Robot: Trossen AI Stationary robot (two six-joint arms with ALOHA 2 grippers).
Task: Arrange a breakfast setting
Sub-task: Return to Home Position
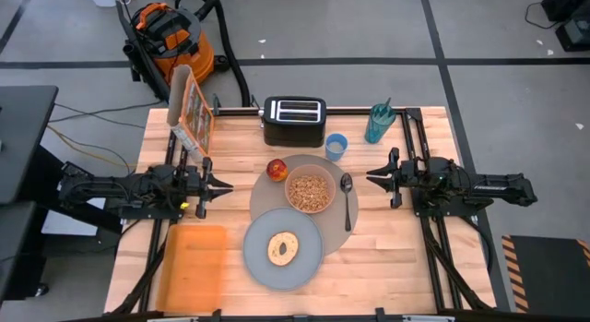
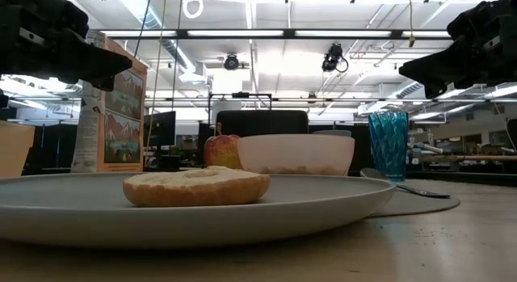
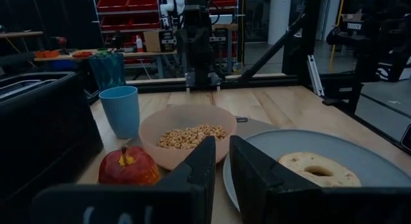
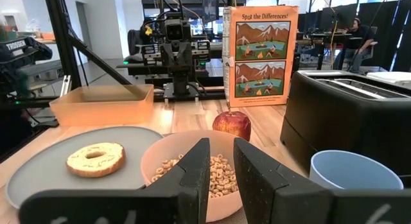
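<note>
One spoon (image 1: pixel 347 198), clearest from above, beside cereal-filled bowl (image 1: pixel 310 192).

Grey plate (image 2: pixel 323 203) filling the foreground, bagel half (image 2: pixel 196 186) lying on it cut side up, behind it a red apple (image 2: pixel 222 151) just beside a pale pink bowl (image 2: pixel 296 154), teal tumbler (image 2: pixel 388 145) to the right, dark spoon (image 2: pixel 412 187) lying flat — cereal box (image 2: pixel 111 116) upright at left, both arms dark at the upper corners

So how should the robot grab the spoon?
Probably by the thin handle of the spoon, coming straight down from above. It lies flat on the mat right beside the bowl, so the handle's lower stretch, past the bowl, leaves the fingers room.
</note>
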